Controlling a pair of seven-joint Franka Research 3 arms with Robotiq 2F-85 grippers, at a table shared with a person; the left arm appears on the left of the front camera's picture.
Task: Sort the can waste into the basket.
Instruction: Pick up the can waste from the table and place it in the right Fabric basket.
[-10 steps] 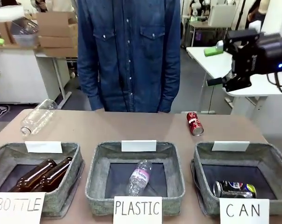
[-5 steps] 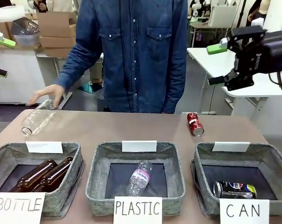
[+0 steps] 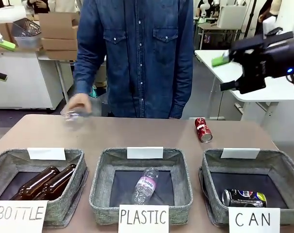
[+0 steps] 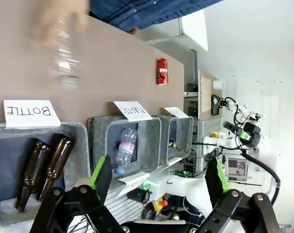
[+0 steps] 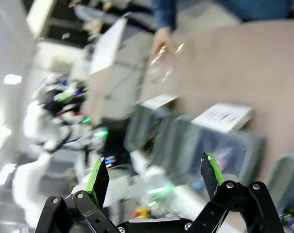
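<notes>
Red can [image 3: 203, 129] outside basket [image 3: 283, 166] — unsorted; black can [image 3: 244, 197] already in; left gripper [image 4: 156, 169], right gripper [image 5: 154, 169] wide, empty — ready to pick.

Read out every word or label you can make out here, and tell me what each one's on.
"BOTTLE": left sign, fronting the left bin.
"PLASTIC": middle sign, fronting the middle bin.
"CAN": right sign, fronting the right basket.
Pink label on the clear plastic bottle: too small to read.
Print on the red can and the dark can: too small to read.
</notes>
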